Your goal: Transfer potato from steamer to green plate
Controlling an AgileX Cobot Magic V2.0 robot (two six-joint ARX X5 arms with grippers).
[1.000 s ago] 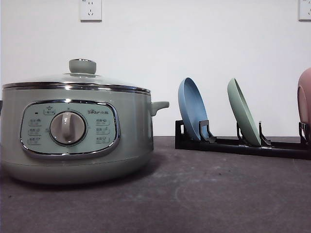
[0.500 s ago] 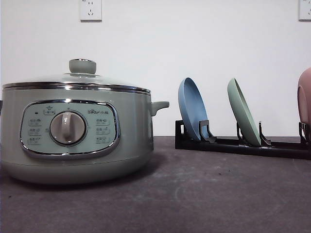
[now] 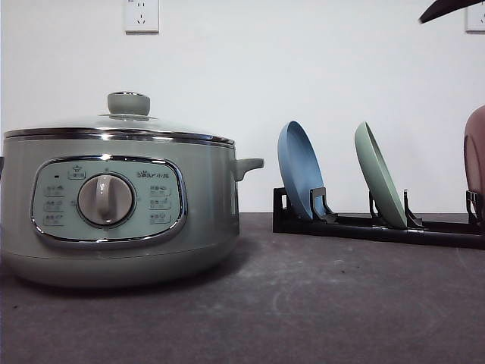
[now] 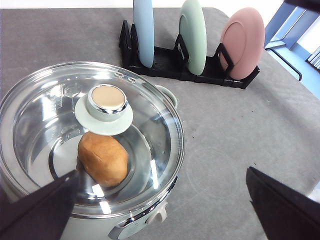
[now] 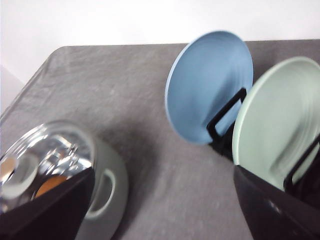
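Sitting under shut glass lid [image 4: 105, 105], potato [image 4: 102, 159] inside steamer [image 4: 90, 150]; both tools spread wide, empty.

One steamer [image 4: 90, 150] is sitting on the desk [image 4: 230, 130], wearing one glass lid [image 4: 60, 105] and holding one potato [image 4: 103, 158]. One black rack [image 4: 187, 70] is carrying three plates: one blue plate [image 4: 143, 31], one green plate [image 4: 193, 35], one pink plate [image 4: 243, 42].
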